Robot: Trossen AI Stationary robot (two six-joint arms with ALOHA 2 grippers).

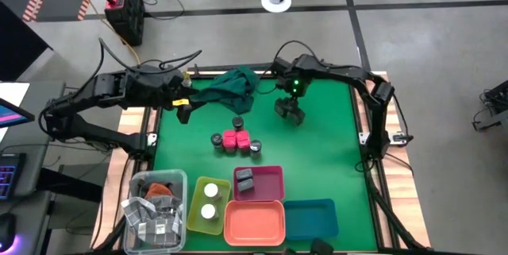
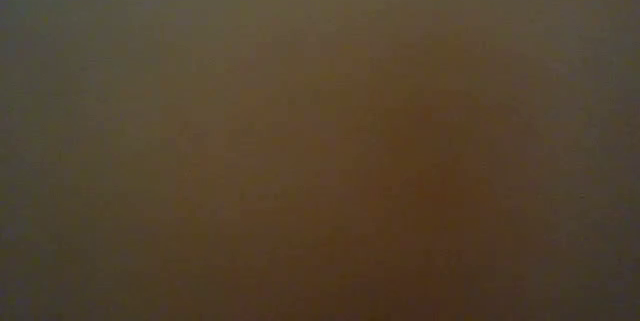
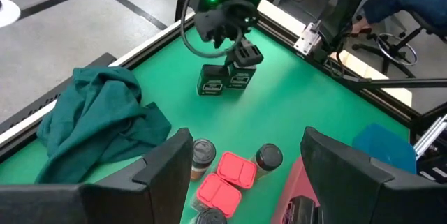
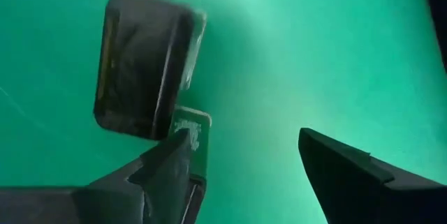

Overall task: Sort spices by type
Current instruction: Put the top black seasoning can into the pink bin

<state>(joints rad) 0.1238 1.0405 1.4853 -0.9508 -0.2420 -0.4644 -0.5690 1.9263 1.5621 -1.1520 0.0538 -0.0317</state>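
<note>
Three dark round jars [image 1: 216, 139] [image 1: 237, 122] [image 1: 255, 147] and two bright pink blocks [image 1: 236, 139] stand together mid-table. Near the far edge, two dark grey square boxes [image 3: 211, 79] stand side by side. My right gripper [image 3: 225, 37] hovers open just over these boxes. My left gripper [image 1: 184, 110] is open above the far left of the table, beside the green cloth. Two white-lidded jars [image 1: 209, 201] stand in the yellow tray. More grey boxes [image 1: 244, 180] lie in the pink tray. My right gripper [image 4: 241, 137] points down with its fingers wide apart. One fingertip [image 4: 174, 151] stands right beside a grey box's labelled edge [image 4: 192, 128], and the other box [image 4: 147, 63] lies outside that finger. I cannot tell whether the finger touches either box.
The dark green cloth [image 1: 236, 86] is bunched at the far edge. The yellow [image 1: 195, 211], pink [image 1: 274, 183], orange [image 1: 255, 223] and blue [image 1: 311, 217] trays line the near edge, with a clear bin [image 1: 155, 211] at near left. The low view is dark.
</note>
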